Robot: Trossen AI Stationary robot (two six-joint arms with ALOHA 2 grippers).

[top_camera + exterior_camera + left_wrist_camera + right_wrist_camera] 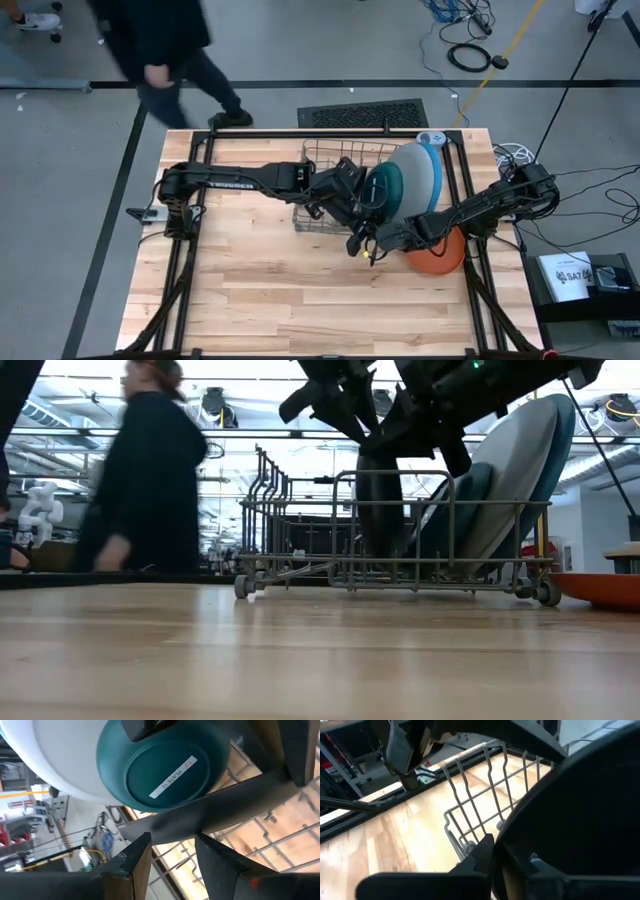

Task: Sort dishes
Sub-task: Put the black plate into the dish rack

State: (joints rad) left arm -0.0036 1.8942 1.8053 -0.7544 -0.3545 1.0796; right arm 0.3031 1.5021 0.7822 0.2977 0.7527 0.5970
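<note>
A wire dish rack (320,160) stands at the table's middle far side. A black plate (380,510), a teal plate (388,190), a large pale plate (420,172) and a blue one (565,450) behind it stand on edge in it. An orange plate (445,258) lies flat on the table under my right arm. My right gripper (362,243) is shut on the black plate (580,810) at the rack's near side. My left gripper (352,205) is open over the rack, its fingers (135,860) close to the black plate's dark rim (225,815). Whether they touch it I cannot tell. My right gripper pinches the black plate's rim (502,845) between its two fingers. It comes from the table's right side, slanting toward the rack. The plate stands on edge, its lower part down inside the rack (380,555).
A person (170,50) in dark clothes walks past the table's far left corner and also shows in the low view (150,480). The rack's left half holds no plates. Bare wood lies across the table's near half and left side.
</note>
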